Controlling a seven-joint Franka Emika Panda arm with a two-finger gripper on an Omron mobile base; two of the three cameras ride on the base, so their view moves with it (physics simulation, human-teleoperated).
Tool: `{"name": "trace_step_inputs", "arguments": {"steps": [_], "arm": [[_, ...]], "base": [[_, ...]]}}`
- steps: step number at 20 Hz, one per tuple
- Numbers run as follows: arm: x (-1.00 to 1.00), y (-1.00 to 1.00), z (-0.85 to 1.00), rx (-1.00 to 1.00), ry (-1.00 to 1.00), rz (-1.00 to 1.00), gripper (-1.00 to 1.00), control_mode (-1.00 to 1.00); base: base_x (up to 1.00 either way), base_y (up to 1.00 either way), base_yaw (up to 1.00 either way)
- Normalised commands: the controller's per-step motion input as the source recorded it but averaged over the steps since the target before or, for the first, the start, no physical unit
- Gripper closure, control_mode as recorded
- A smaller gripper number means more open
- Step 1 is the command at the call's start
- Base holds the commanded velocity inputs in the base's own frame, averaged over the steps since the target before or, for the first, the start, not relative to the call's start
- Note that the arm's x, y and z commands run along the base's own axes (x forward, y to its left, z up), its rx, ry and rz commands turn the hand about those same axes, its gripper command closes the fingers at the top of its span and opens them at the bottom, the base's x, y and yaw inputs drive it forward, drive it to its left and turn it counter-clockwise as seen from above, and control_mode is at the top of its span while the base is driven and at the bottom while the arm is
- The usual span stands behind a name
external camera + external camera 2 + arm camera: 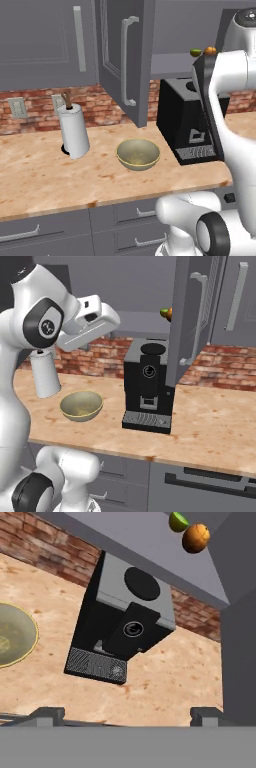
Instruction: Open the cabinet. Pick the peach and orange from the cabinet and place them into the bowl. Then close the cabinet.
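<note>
Step in hand: the cabinet [122,60] has two doors swung out over the tabletop [45,175], so opening looks done; by my reading the arm is lining up to reach for fruit on the shelf.
End effector: the end effector [127,714] has its two grey fingertips set wide apart at the 6 o'clock edge of the hand view, with nothing between them.
Orange: the orange [195,538] sits on the grey shelf [150,549] at about 1 o'clock in the hand view, touching or just beside a small green fruit [177,521] at its 11 o'clock.
Peach: I cannot pick out a pink-red fruit on the visible part of the shelf; it may be hidden behind a door or the arm.
Bowl: the bowl [138,154] stands on the tabletop with nothing in it, at about 9 o'clock from the black coffee machine [187,125] in the left base view, and at 4 o'clock from the paper-towel roll [73,131].
Progress: no fruit moved yet, judging by the bowl.
Next move calls for: lifting the hand toward the shelf, centring the open fingers on the orange rather than the green fruit, and clearing the coffee machine top and the door edges.
</note>
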Motion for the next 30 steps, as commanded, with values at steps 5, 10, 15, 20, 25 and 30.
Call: {"name": "trace_step_inputs", "arguments": {"steps": [5, 10, 15, 20, 25, 30], "arm": [[0.00, 0.00, -0.11, 0.00, 0.12, 0.00, -1.00, -1.00], [0.00, 0.00, -0.08, 0.00, 0.09, 0.00, -1.00, -1.00], [0.00, 0.00, -0.02, 0.00, 0.05, 0.00, -1.00, -1.00], [0.00, 0.00, -0.03, 0.00, 0.03, 0.00, -1.00, -1.00], [0.00, 0.00, 0.00, 0.00, 0.00, 0.00, -1.00, -1.00], [0.00, 0.00, -0.01, 0.00, 0.00, 0.00, -1.00, -1.00]], "base": [[0.00, 0.00, 0.00], [0.00, 0.00, 0.00], [0.00, 0.00, 0.00], [0.00, 0.00, 0.00], [0.00, 0.00, 0.00], [0.00, 0.00, 0.00]]}}
